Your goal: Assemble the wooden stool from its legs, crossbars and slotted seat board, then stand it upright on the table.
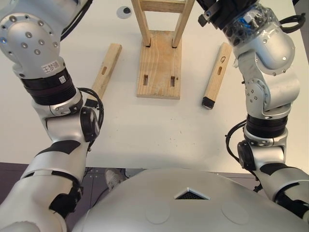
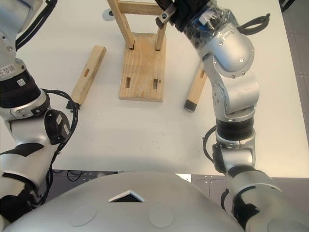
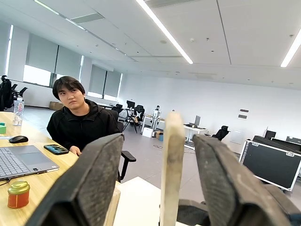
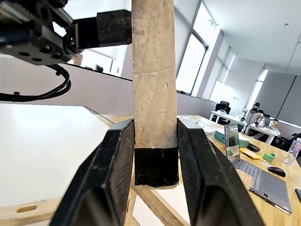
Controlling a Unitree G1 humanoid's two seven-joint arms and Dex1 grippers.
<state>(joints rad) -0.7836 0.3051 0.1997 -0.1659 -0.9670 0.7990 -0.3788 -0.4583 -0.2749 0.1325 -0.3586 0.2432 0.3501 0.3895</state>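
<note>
The slotted seat board (image 1: 159, 65) lies flat on the white table (image 1: 159, 125). Two legs joined by a crossbar (image 1: 161, 6) stand upright in its far slots. My right gripper (image 4: 155, 125) is shut on a separate leg held in the air, just above that leg's black end cap (image 4: 156, 165). In the left wrist view my left gripper (image 3: 162, 141) is open around a leg apart from the upright pair (image 3: 171, 169), with a gap on each side. One loose leg (image 1: 107, 70) lies left of the board. A second loose leg (image 1: 217, 75) with a black cap lies to the right.
A small dark round object (image 1: 124, 10) sits on the table near the top of the frame. The table's front edge (image 1: 159, 166) runs close to my body, with bare surface between it and the board.
</note>
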